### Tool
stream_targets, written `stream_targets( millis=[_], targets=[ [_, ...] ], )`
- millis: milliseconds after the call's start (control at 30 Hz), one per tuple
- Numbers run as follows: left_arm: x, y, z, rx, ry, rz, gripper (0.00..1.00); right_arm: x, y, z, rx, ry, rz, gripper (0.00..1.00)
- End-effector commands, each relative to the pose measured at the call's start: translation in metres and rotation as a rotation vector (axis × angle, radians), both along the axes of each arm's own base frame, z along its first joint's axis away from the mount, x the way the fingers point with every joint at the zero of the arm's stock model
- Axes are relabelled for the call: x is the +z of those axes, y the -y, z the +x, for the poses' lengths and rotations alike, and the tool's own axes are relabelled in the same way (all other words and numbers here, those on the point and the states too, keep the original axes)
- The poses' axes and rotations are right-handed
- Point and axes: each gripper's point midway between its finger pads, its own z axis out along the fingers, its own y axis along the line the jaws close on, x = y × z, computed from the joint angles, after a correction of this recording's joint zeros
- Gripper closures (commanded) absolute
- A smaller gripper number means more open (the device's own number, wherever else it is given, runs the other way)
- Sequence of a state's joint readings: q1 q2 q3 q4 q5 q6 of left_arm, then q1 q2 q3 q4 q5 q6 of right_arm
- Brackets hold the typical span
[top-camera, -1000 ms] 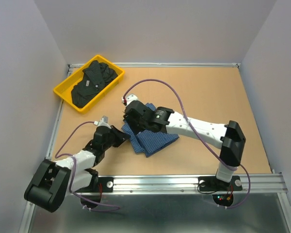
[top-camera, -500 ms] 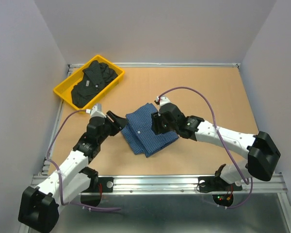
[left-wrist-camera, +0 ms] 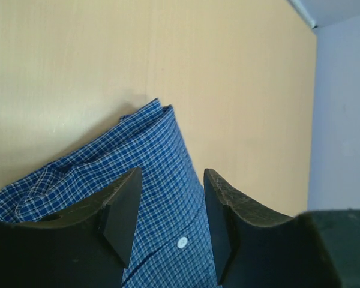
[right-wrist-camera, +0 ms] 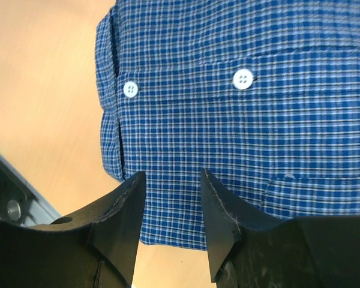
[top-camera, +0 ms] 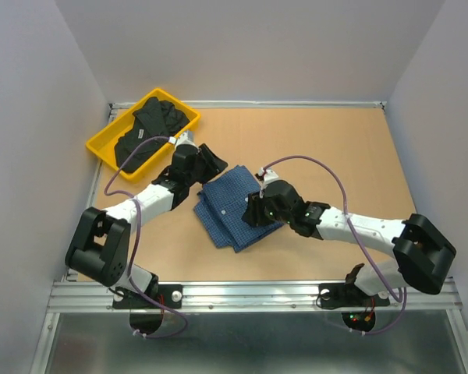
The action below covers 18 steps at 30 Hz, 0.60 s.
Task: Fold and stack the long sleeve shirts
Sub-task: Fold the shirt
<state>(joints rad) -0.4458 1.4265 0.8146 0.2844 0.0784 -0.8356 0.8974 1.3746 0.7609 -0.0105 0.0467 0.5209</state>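
Observation:
The blue checked shirt (top-camera: 232, 206) lies folded into a compact rectangle on the table's middle. It also shows in the left wrist view (left-wrist-camera: 147, 153) and in the right wrist view (right-wrist-camera: 240, 126) with white buttons. The black shirt (top-camera: 147, 128) lies crumpled in the yellow tray (top-camera: 96, 148) at the far left. My left gripper (top-camera: 212, 164) (left-wrist-camera: 168, 219) is open and empty just above the blue shirt's far left corner. My right gripper (top-camera: 253, 210) (right-wrist-camera: 171, 207) is open and empty, low over the shirt's right part.
The tan table top (top-camera: 335, 156) stretches to the right and far side, bounded by a metal rail and grey walls. The left arm's cable loops beside the tray. A metal mounting rail (top-camera: 257, 292) runs along the near edge.
My left arm has swung from the near left up to the shirt's far corner beside the tray. My right gripper has drawn back from the shirt's left side to its right part.

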Motion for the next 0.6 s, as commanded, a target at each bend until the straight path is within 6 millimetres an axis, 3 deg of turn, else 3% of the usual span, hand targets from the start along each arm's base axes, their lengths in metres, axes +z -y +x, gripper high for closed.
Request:
stream_targets(
  millis=[0, 67, 100, 167, 200, 300, 400, 567],
  targets=[
    [-0.024, 0.005, -0.002, 0.002, -0.023, -0.006, 0.45, 0.003, -0.02, -0.005, 0.068, -0.006, 0.107, 0.53],
    [-0.042, -0.004, -0.005, 0.049, -0.047, 0.004, 0.47, -0.006, -0.024, -0.012, 0.104, -0.034, 0.109, 0.53],
    [-0.061, -0.011, -0.016, 0.064, -0.085, 0.02, 0.47, -0.012, -0.025, -0.015, 0.118, -0.048, 0.105, 0.53],
    [-0.072, -0.018, -0.022, 0.096, -0.105, 0.003, 0.49, -0.028, -0.027, -0.023, 0.151, -0.09, 0.098, 0.53],
    [-0.089, -0.029, -0.031, 0.132, -0.133, 0.025, 0.49, -0.033, -0.028, -0.026, 0.164, -0.105, 0.098, 0.53],
    [-0.103, -0.043, -0.043, 0.176, -0.155, 0.017, 0.5, -0.047, -0.03, -0.036, 0.198, -0.15, 0.095, 0.53],
    [-0.107, -0.055, -0.046, 0.21, -0.153, 0.028, 0.5, -0.051, -0.031, -0.039, 0.221, -0.159, 0.092, 0.52],
    [-0.104, -0.062, -0.046, 0.213, -0.138, 0.052, 0.5, -0.033, -0.027, -0.03, 0.184, -0.107, 0.098, 0.51]
  ],
)
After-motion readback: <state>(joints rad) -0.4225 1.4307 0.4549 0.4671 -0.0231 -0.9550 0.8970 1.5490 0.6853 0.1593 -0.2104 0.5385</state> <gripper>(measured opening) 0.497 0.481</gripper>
